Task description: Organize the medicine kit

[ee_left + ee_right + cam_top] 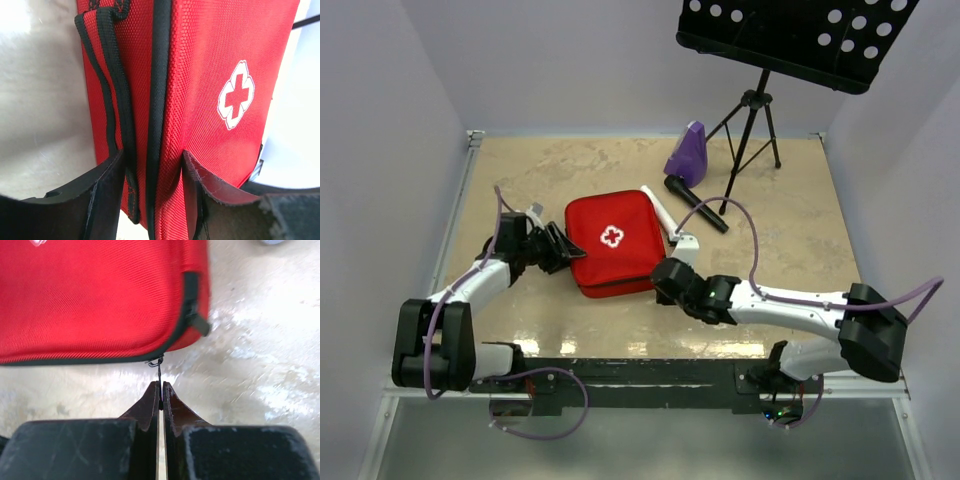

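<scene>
— Left pincer (152, 167)?
— Clamped on the nine o'clock edge of the red medicine kit (610, 245), lying mid-table (520, 170).
— Right pincer (161, 390)?
— Pressed together at the kit's five o'clock corner, apparently pinching the zip pull (159, 371).

The zip pull (159, 372) vanishes between the right fingers (146, 410), and the medicine kit (210, 75) overruns both wrist views' edges.
</scene>
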### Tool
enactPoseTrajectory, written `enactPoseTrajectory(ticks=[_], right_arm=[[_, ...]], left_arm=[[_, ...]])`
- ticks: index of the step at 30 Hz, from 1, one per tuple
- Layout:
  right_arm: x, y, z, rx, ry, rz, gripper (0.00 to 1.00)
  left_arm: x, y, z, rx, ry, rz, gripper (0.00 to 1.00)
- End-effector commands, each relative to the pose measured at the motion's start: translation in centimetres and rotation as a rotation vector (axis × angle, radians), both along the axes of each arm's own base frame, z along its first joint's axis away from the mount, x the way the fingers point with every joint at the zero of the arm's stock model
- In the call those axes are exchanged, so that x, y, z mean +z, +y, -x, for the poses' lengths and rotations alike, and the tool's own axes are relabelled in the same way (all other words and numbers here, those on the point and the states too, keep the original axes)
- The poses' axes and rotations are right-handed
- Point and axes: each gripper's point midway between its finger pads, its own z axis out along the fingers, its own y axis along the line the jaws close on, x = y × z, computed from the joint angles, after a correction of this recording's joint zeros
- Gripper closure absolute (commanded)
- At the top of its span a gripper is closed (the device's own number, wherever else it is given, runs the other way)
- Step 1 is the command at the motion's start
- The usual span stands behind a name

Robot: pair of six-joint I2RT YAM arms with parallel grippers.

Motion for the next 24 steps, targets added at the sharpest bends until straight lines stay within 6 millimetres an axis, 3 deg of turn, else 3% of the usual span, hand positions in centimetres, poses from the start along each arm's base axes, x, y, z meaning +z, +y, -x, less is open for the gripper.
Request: enactPoseTrajectory(ticks=[1,5,8,11,12,15,17,21,24], right_arm=[[-0.3,-3.7,-2.5,-0.123,0.009,0.002,1.00],[-0.6,-5.4,-4.4,-0.193,0.019,-0.036,1.00],[-1.1,-6.7,-5.9,-0.219,0.021,-0.102,1.00],[-1.0,-5.4,-6.4,-0.122,-0.004,-0.076,1.00],[-0.9,-4.8,-6.4,-0.090,-0.007,-0.060,1.00],[0.4,-2.2,-5.4,-0.020,-0.056,-0.013,1.00],[1.1,0.2,-4.6,0.042,-0.074,-0.005,1.00],[2.0,6.3,-3.5,0.177,-0.112,0.026,1.00],[1.0,11.9,-2.2,0.305,-0.124,0.099,1.00]], left_arm=[[-1.9,5.3,-2.2,0.125,-0.022,-0.238,1.00],[-1.8,5.7,-2.5,0.105,-0.022,-0.269,1.00],[-2.0,7.1,-2.7,0.132,-0.010,-0.270,1.00],[-1.8,7.3,-3.1,0.139,-0.009,-0.255,1.00],[-1.6,7.1,-3.1,0.134,-0.010,-0.247,0.95],[-0.4,6.8,-3.2,0.128,-0.031,-0.228,0.64],[0.9,6.9,-3.1,0.145,-0.053,-0.225,0.54],[4.5,7.3,-2.9,0.191,-0.127,-0.235,0.46],[7.0,7.4,-2.5,0.210,-0.178,-0.234,0.44]])
